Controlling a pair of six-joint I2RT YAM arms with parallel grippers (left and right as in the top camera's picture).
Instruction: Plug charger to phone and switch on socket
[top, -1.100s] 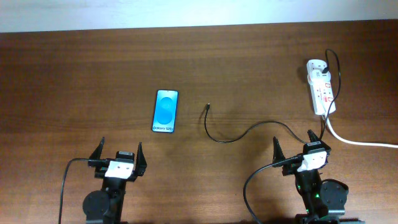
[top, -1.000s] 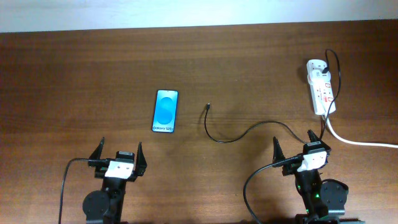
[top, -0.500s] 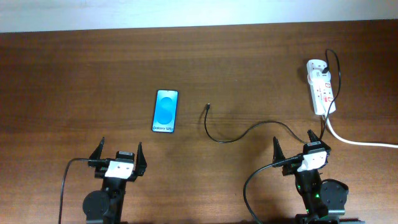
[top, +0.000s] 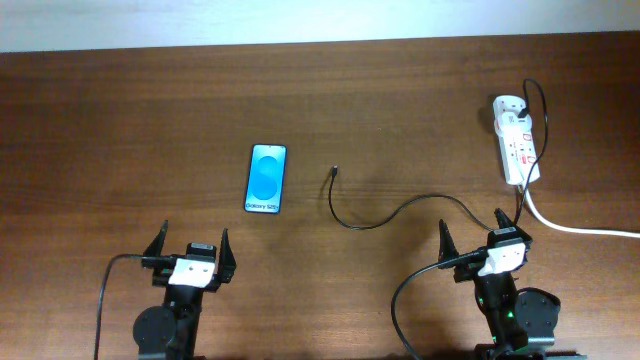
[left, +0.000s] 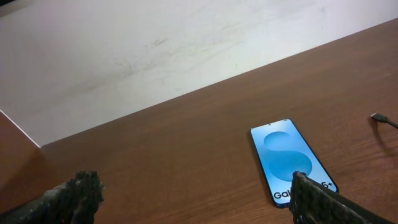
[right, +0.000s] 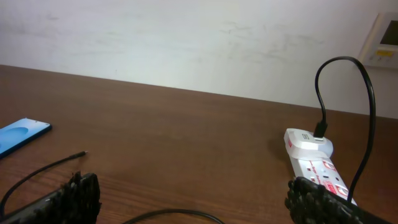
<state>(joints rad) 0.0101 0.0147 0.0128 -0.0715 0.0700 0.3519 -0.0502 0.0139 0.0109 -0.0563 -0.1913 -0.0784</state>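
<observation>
Phone (top: 266, 178) lies flat and screen up on the wooden table (top: 120, 130), left of centre. Its long axis runs near-to-far from the robot with a slight tilt. The "Galaxy S25" text end faces the robot and the other short end faces the far edge.

Charger (top: 380, 217) is a thin black cable lying loose on the table. Its connector (top: 334, 172) sits to the right of the phone, apart from it and not touching. The tip points roughly toward the far edge, so it is not aimed at the phone. From there the cable dips toward the robot, bends right, and climbs to the socket (top: 516, 140), looping into a plug at the socket's far end.

The socket sits far right, long axis also near-to-far. A thick white cord (top: 570, 226) leaves its near end toward the right edge.

Left gripper (top: 192, 240) is at the near edge, below the phone, fingers spread wide and holding nothing. Right gripper (top: 472, 228) is at the near edge, just below the socket, fingers also apart and empty, with the charger passing near its fingertips.

The left wrist view shows the phone (left: 291, 162) ahead and to the right. The right wrist view shows the socket (right: 314, 162) ahead right and the connector (right: 81, 154) ahead left.
</observation>
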